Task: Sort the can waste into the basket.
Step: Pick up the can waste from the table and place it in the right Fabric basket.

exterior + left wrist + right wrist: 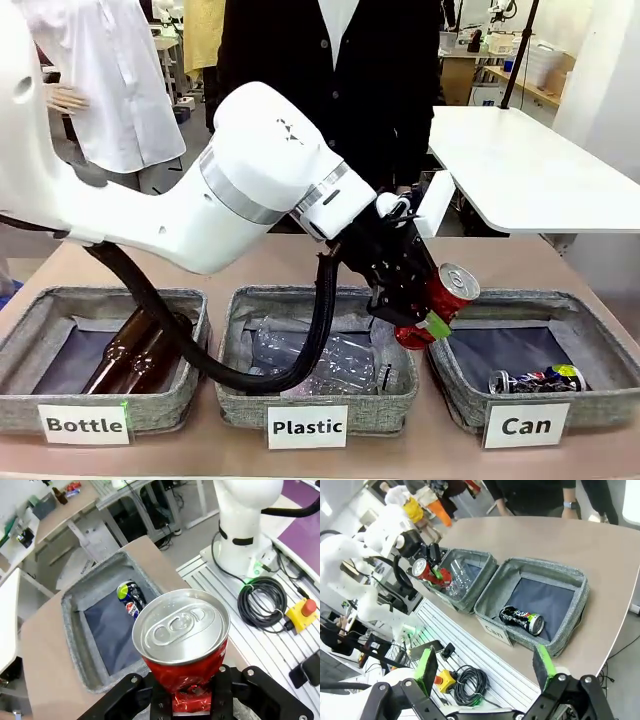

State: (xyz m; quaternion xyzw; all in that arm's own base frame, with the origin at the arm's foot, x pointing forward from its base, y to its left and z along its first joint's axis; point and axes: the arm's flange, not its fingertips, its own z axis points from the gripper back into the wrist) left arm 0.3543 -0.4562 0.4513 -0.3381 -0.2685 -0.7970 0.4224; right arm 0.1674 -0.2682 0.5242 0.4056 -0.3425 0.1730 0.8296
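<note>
My left gripper [418, 322] is shut on a crushed red can [440, 303], held tilted in the air above the gap between the middle basket and the "Can" basket [590, 410]. In the left wrist view the red can [182, 640] shows its silver top between my fingers, with the basket [75, 625] below and beyond it. A dark can with blue, yellow and green print [537, 380] lies inside that basket, also seen as the dark can [130, 598] and the dark can [522, 619]. My right gripper [487, 667] stands open, high above the table's near edge.
The "Plastic" basket [240, 400] holds clear bottles and the "Bottle" basket [20, 400] holds brown glass bottles. A person in dark clothes stands at the far side. A white table [530, 170] stands at the back right.
</note>
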